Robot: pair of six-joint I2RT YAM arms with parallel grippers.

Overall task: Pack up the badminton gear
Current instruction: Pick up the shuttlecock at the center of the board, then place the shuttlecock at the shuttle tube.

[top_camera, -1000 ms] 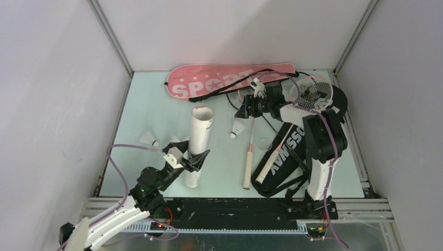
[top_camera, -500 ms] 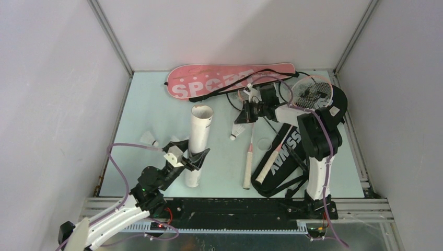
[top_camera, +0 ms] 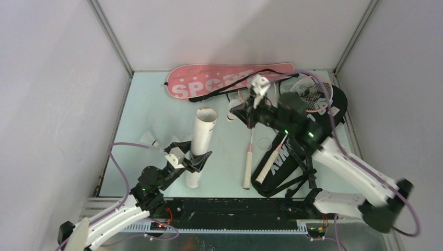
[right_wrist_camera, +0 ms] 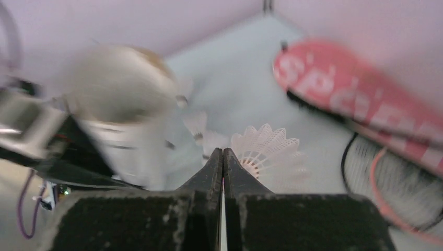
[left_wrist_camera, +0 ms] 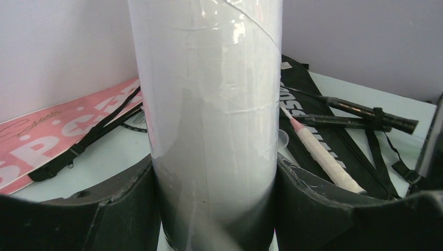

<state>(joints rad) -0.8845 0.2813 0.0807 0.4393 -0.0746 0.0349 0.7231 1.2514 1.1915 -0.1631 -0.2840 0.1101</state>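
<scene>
Pale walls (top_camera: 62, 78) box in the light tabletop (top_camera: 156, 104), and we read the layout as a packing job partway through. Along the far edge lies the pink "SPORT" bag (top_camera: 209, 82). Toward the right edge sprawls the black "CROSSWAY" bag (top_camera: 292, 138), with one pale-gripped racket (top_camera: 271, 162) on it and a second racket (top_camera: 249, 157) just beside it on the table. By the near edge, left of centre, the left gripper (top_camera: 194, 157) is clamped round the lower part of the long white tube (top_camera: 201, 130), whose open mouth tilts up toward the far edge — we take it the tube is held that way as a steady target for loading. The right gripper (right_wrist_camera: 222, 151) hovers toward the far edge with its fingers pressed together. The shuttlecock (right_wrist_camera: 264, 149) at their tips looks sharp while the background smears, so we judge it pinched by its feather skirt — ready to be carried to the tube's mouth. Another shuttlecock (top_camera: 149, 138) lies by the left edge.
</scene>
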